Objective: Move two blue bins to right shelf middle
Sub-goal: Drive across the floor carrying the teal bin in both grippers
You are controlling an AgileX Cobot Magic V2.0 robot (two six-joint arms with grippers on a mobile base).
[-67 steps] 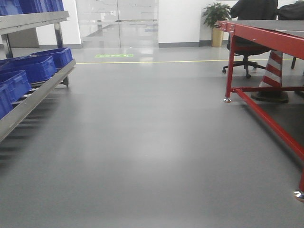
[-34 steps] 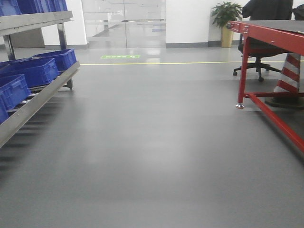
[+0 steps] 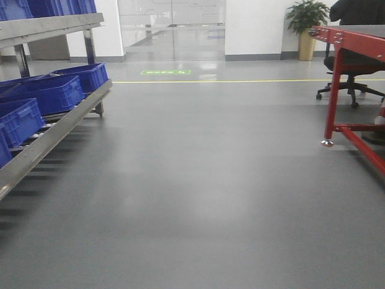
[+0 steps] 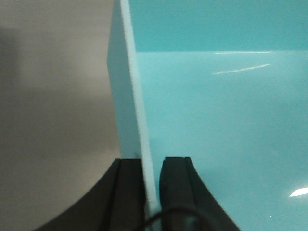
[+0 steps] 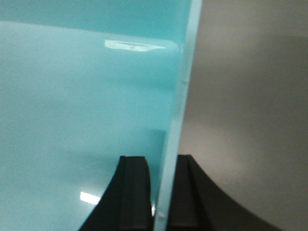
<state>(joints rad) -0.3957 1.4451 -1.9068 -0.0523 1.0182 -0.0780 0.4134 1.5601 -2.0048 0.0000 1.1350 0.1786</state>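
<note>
Both wrist views are filled by a blue bin that looks pale turquoise up close. My left gripper (image 4: 151,161) is shut on the bin's thin left wall (image 4: 137,96), with its inside (image 4: 216,120) spreading to the right. The right gripper (image 5: 162,159) is shut on the opposite wall (image 5: 180,96), the bin's inside (image 5: 82,106) lying to the left. Grey floor shows beyond each wall. The front view shows neither the held bin nor the grippers. A metal shelf (image 3: 57,126) at the left of the front view carries several dark blue bins (image 3: 51,93); I cannot tell whether it is the right shelf.
A red-framed table (image 3: 352,42) stands at the right, with a black office chair (image 3: 352,66) behind it. A potted plant (image 3: 307,24) and glass doors (image 3: 171,30) are at the far wall. A yellow line (image 3: 240,80) crosses the grey floor.
The front view has swung left: the shelf and the red table have slid rightward in the picture, and the striped cone has mostly left the view.
</note>
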